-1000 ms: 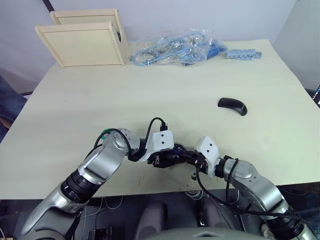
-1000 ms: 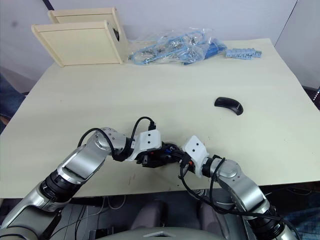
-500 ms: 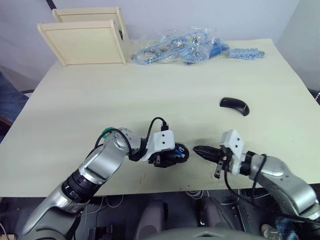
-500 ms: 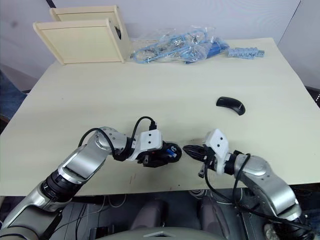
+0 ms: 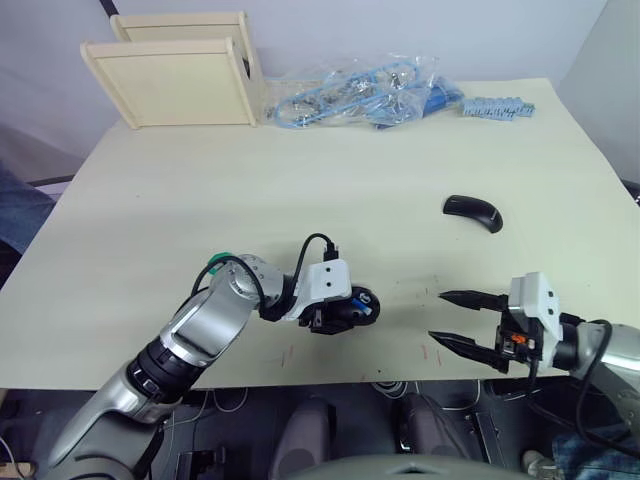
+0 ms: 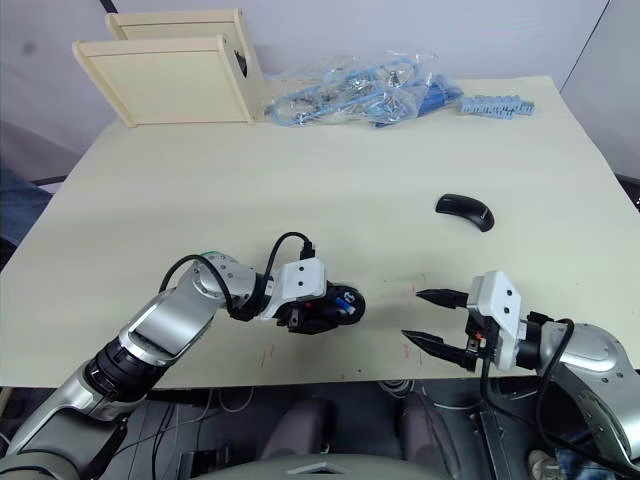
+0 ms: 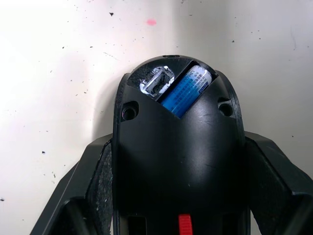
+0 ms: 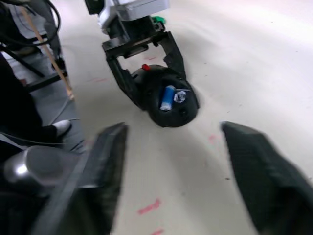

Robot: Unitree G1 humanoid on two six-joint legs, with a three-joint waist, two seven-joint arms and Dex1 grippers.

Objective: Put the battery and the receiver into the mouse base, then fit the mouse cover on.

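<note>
Left hand (image 5: 345, 312) clamped the mouse base (image 7: 178, 161) near the desk (image 5: 300, 210) front edge, keeping it fixed for assembly. Battery (image 7: 186, 91) and silvery receiver (image 7: 157, 84) sat side by side in its bay. Right hand (image 5: 458, 318) hung wide and empty by the front-right edge. Mouse cover (image 5: 471, 212) lay well apart toward the right edge, probably the next pick

Pale wooden box (image 5: 180, 68) at the tabletop's (image 5: 300, 190) far left corner; beside it along the far edge, clear bags of blue parts (image 5: 360, 90), then a blue ridged strip (image 5: 498, 106) toward the far right corner.
</note>
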